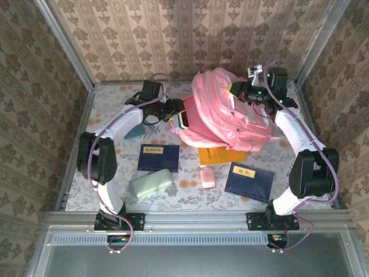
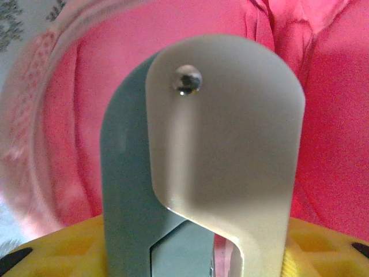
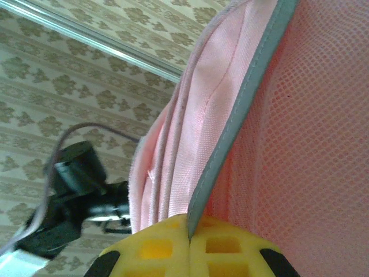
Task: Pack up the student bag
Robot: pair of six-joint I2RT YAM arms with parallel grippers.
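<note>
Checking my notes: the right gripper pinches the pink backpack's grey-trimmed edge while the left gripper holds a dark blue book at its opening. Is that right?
Not quite. The left gripper holds a teal-and-white object, not a book; the left wrist view shows it. The right gripper does pinch the pink backpack's grey-trimmed edge.

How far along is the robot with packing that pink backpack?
Partway at best. Done: the right tool pinches the grey-edged rim of the student bag. In hand: the left tool holds a white and teal object at the bag's mouth. Left: two blue books, an orange book, a pale green case and a small pink item lie on the table. The bag's inside is hidden.
</note>
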